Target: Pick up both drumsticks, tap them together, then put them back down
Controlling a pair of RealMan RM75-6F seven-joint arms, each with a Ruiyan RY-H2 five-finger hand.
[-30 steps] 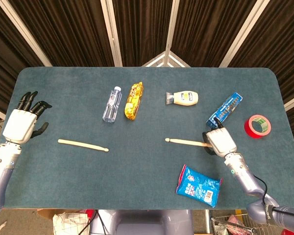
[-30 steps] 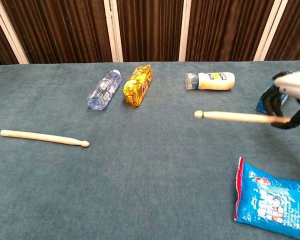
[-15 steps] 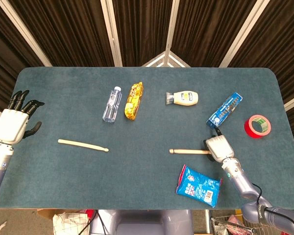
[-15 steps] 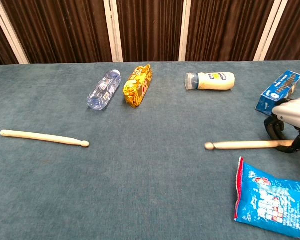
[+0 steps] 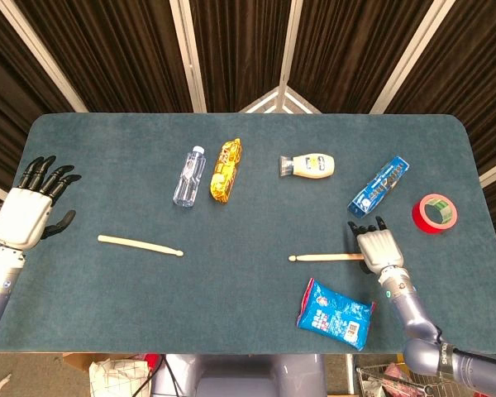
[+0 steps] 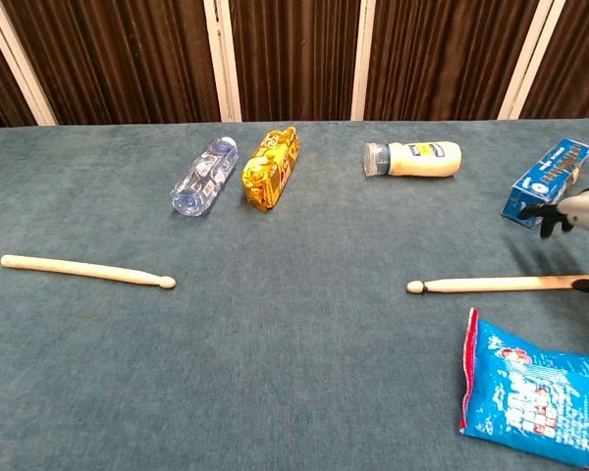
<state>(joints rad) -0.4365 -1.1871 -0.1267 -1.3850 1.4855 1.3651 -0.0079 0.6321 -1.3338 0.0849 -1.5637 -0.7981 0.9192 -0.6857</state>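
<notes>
Both drumsticks lie flat on the table (image 5: 256, 314): the left drumstick (image 5: 140, 245) at centre left, the right drumstick (image 5: 326, 257) at lower right. The right hand (image 5: 377, 246), fingers spread, sits over that stick's butt end, gripping nothing. The left hand (image 5: 31, 211) hovers at the left edge, fingers spread, empty. A water bottle (image 5: 188, 175) lies sideways at upper centre; contents cannot be determined.

**Bystanders on the blue-green cloth**

A clear plastic water bottle (image 5: 188, 177) lies just beside a yellow snack packet (image 5: 225, 170). A white squeeze bottle (image 5: 308, 165) lies on its side. Further right: blue rectangular box (image 5: 379, 186), red tape roll (image 5: 435, 213), blue crinkly snack bag (image 5: 335, 313).
</notes>
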